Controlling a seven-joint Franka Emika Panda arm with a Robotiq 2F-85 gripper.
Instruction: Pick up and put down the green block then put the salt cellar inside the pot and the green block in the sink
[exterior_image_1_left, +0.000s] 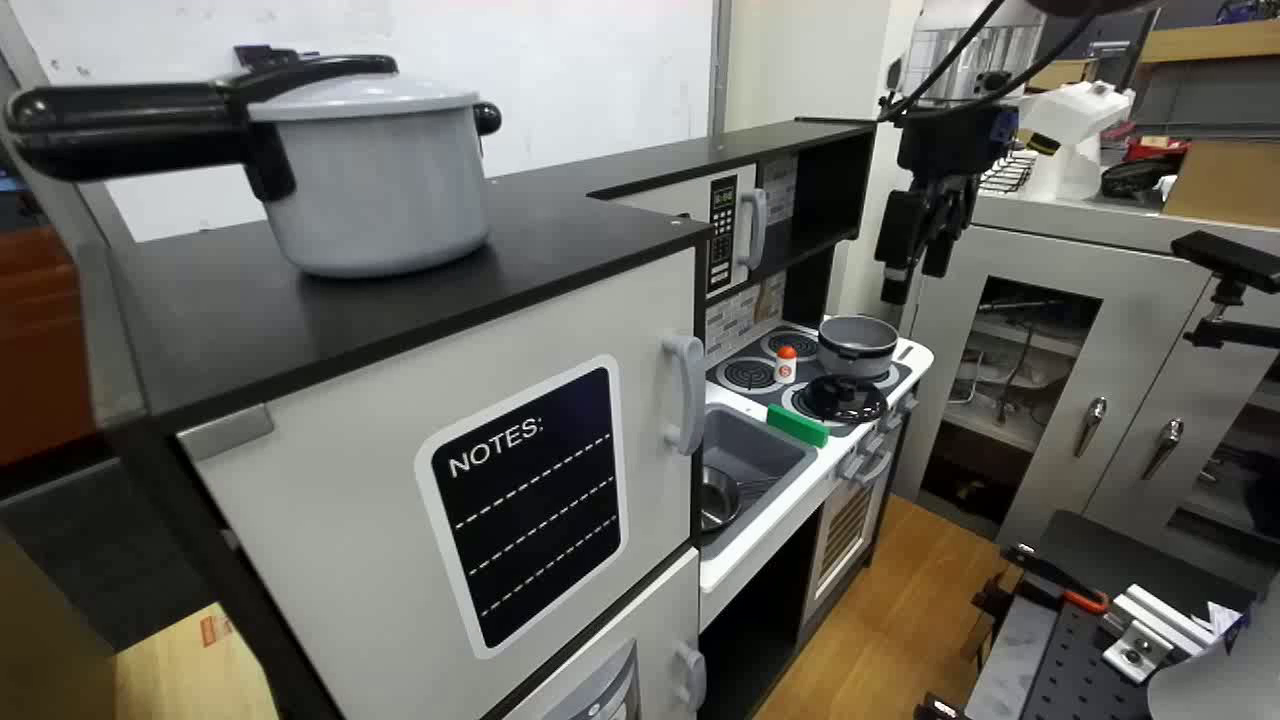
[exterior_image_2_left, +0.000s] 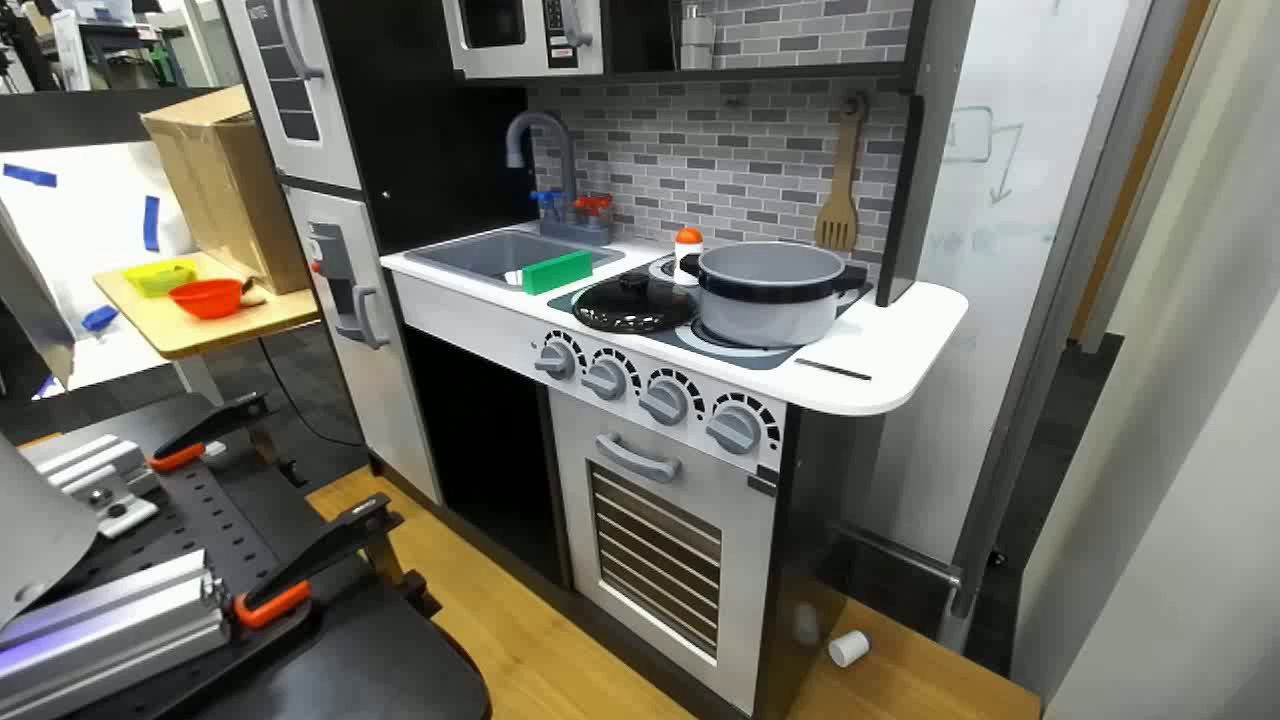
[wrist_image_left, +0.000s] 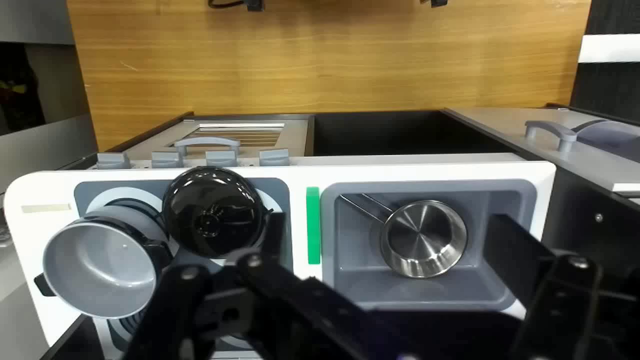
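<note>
The green block (exterior_image_1_left: 797, 425) (exterior_image_2_left: 557, 272) (wrist_image_left: 313, 225) is long and thin. It stands on the white strip between the hob and the grey sink (exterior_image_1_left: 775, 440) (exterior_image_2_left: 440, 254) (wrist_image_left: 525, 192). The salt cellar (exterior_image_1_left: 786, 366) (exterior_image_2_left: 688, 256), white with an orange top, stands upright on the hob beside the open grey pot (exterior_image_1_left: 858, 350) (exterior_image_2_left: 768, 305) (wrist_image_left: 102, 272). In the wrist view my gripper hides the salt cellar. My gripper (exterior_image_1_left: 917, 265) (wrist_image_left: 387, 232) is open and empty, above the counter, with its fingers apart over the hob edge and the sink's far side.
A black lid (exterior_image_1_left: 843, 398) (exterior_image_2_left: 633, 300) (wrist_image_left: 215, 212) lies on the hob by the pot. A steel pan (exterior_image_1_left: 718, 498) (wrist_image_left: 424, 239) lies in the sink. A faucet (exterior_image_2_left: 560, 160) rises behind it. A microwave and shelf overhang the counter. A large lidded grey pot (exterior_image_1_left: 375, 180) stands on the cabinet.
</note>
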